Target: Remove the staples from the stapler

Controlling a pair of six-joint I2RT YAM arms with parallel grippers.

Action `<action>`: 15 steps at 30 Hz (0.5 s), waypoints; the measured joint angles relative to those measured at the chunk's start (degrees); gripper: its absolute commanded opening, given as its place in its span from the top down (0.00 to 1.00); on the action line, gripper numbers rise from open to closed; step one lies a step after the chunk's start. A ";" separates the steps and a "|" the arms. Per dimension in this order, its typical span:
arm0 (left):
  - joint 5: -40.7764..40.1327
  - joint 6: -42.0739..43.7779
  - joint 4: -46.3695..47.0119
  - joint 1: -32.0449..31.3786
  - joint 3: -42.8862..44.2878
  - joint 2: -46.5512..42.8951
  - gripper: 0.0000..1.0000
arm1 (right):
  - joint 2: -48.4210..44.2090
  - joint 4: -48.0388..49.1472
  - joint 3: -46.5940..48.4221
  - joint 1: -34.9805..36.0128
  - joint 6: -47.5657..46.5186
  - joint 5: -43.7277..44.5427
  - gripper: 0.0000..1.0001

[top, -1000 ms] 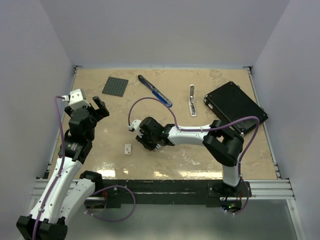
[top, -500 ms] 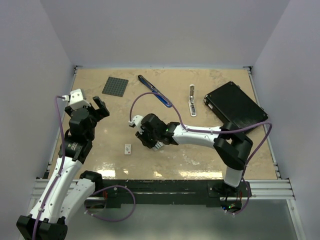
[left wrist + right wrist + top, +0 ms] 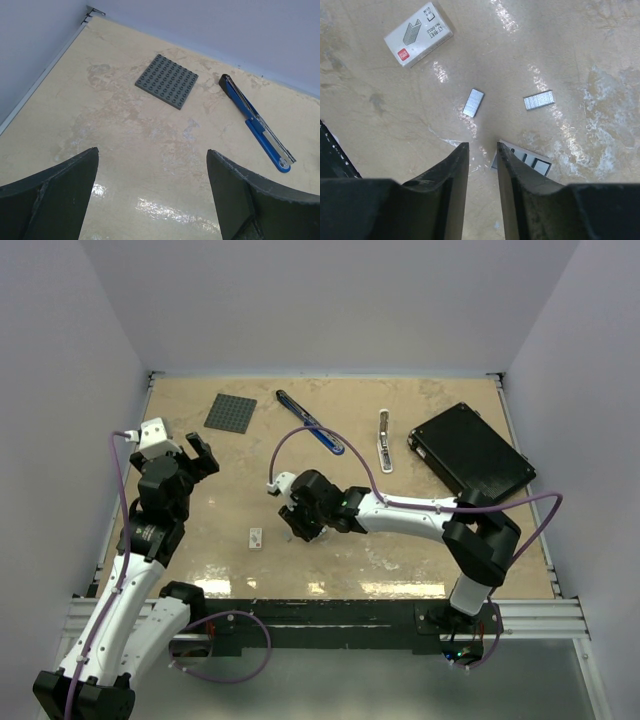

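Observation:
The blue stapler (image 3: pixel 310 423) lies at the back of the table, far from both grippers; the left wrist view shows the stapler (image 3: pixel 255 122) at the right, its silver channel on top. Two short grey staples strips (image 3: pixel 473 102) (image 3: pixel 539 100) rest on the table just ahead of my right gripper (image 3: pixel 482 145). Its fingers stand only slightly apart, with bare table between them. Seen from above, the right gripper (image 3: pixel 293 530) points down at the table's near middle. My left gripper (image 3: pixel 200 455) hovers wide open at the left, holding nothing (image 3: pixel 152 150).
A small white staple box (image 3: pixel 418 34) lies left of the strips, and from above the box (image 3: pixel 256 538) is a tiny tag. A flat grey slotted piece (image 3: pixel 532 160) sits partly under my right finger. Further back are a grey studded plate (image 3: pixel 230 412), a white-and-silver tool (image 3: pixel 384 440) and a black case (image 3: pixel 470 453).
My right arm has swung its elbow to the right and its gripper has shifted slightly right. The left arm has not moved.

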 measured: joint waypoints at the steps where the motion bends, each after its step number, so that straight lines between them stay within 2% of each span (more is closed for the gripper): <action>1: 0.00 0.00 0.02 0.00 0.00 0.00 0.07 | 0.00 -0.09 -0.04 0.00 0.20 0.07 0.63; 7: -1.05 -0.04 -0.22 0.00 0.00 -1.03 0.07 | 0.07 0.50 0.55 0.37 5.92 3.52 0.59; 15: -7.61 -1.29 -1.18 0.00 -0.57 -7.74 0.06 | 4.66 0.02 5.05 3.45 13.25 10.03 0.56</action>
